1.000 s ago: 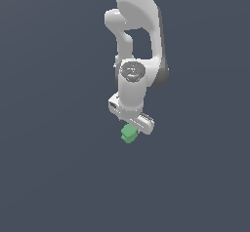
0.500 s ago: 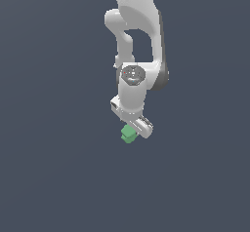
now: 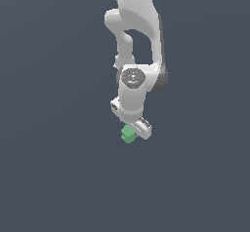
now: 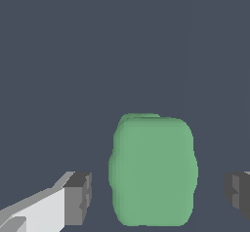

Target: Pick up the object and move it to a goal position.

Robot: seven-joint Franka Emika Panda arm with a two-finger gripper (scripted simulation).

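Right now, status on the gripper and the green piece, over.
Gripper open, low over the green piece. Piece sits between the fingers, gaps on both sides, not gripped. Nothing in the way.

Object (image 4: pixel 153 170): light-green, matt, smooth, plastic-like, with softly rounded edges and no sheen. Gripper (image 4: pixel 156 197): fingers (image 4: pixel 78 198) bore dark grey matt pads resembling rubber, on a smooth white plastic-like body. Arm (image 3: pixel 138 41): white, smooth casing with a faint satin gloss and dark grey joint trim. Background surface (image 3: pixel 49 128): uniform slate-grey, matt, untextured.
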